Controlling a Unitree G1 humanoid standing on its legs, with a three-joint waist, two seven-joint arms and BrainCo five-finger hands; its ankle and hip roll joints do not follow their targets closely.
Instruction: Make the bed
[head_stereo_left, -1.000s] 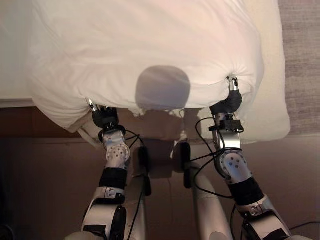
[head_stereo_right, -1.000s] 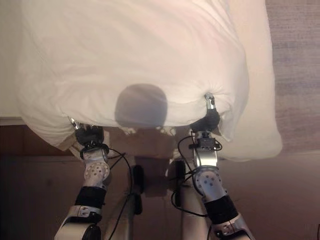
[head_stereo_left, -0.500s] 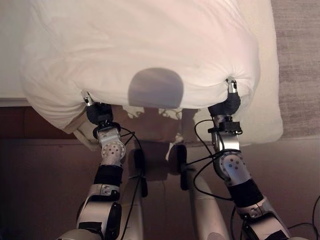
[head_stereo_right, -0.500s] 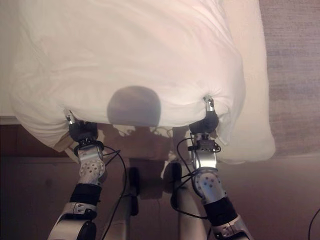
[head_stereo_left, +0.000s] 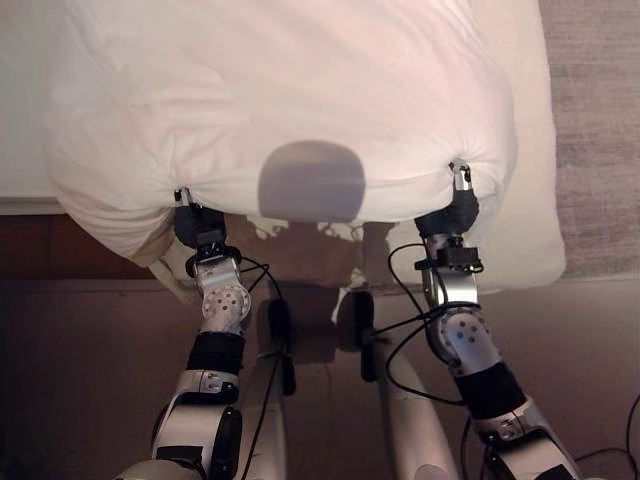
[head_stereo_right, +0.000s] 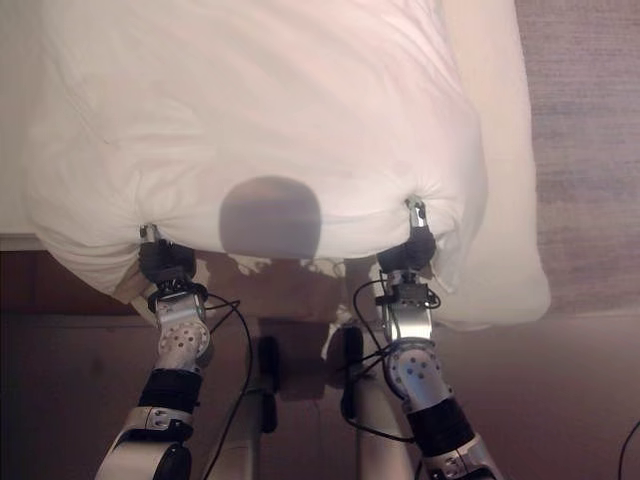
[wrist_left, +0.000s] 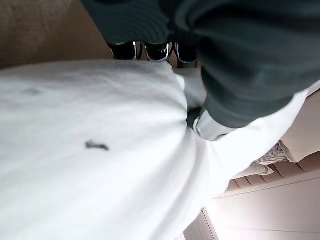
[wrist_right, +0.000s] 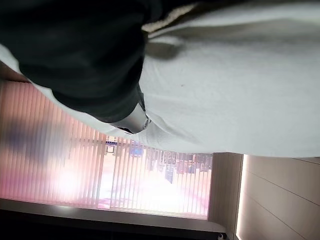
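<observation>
The white duvet (head_stereo_left: 290, 100) lies bunched over the bed (head_stereo_left: 530, 200), its near edge overhanging the bed's side toward the robot. The left hand (head_stereo_left: 192, 222) is clamped on that edge at the duvet's left corner, cloth gathered at its fingers. The right hand (head_stereo_left: 455, 207) pinches the puckered edge near the right corner.

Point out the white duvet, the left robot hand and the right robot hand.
white duvet (head_stereo_left: 290, 90): left eye view, on its broad top surface.
left robot hand (head_stereo_left: 197, 226): left eye view, on the dark cover at the duvet's near edge.
right robot hand (head_stereo_left: 452, 212): left eye view, on the dark cover below the bunched cloth.
</observation>
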